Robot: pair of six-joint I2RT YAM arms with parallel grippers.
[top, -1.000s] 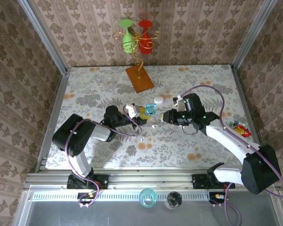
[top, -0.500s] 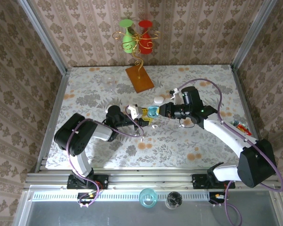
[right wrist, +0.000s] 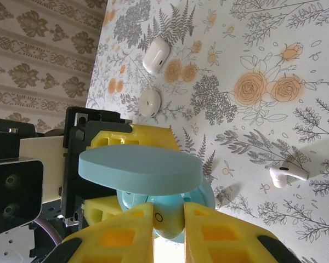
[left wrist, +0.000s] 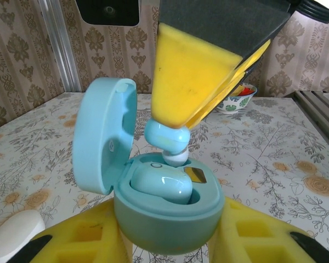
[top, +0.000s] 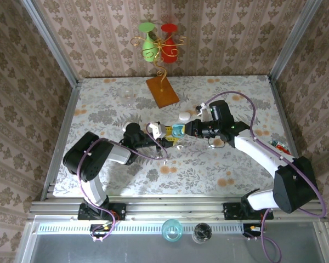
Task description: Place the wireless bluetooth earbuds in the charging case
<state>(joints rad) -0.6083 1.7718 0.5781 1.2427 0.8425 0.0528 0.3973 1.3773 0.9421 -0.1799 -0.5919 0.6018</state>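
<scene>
My left gripper [left wrist: 170, 244] is shut on a light-blue charging case [left wrist: 170, 224] and holds it upright, its lid [left wrist: 104, 142] swung open. One light-blue earbud [left wrist: 159, 183] lies seated in the case. My right gripper [right wrist: 169, 224] is shut on a second light-blue earbud [right wrist: 174, 218], whose white tip [left wrist: 174, 158] hangs just over the empty slot beside the seated one. In the top view the charging case [top: 177, 130] sits mid-table between the left gripper [top: 167, 136] and the right gripper [top: 187, 130]. A white earbud [right wrist: 288, 174] lies loose on the table.
Two white pebble cases [right wrist: 156, 55] [right wrist: 149, 102] lie beyond the grippers. A brown board [top: 162, 91] with a wire stand of green and red glasses stands at the back. A small bowl of colourful pieces [top: 279, 148] sits at the right edge.
My right gripper has moved left with its earbud until it is over the open case. The left gripper has shifted slightly right with the case.
</scene>
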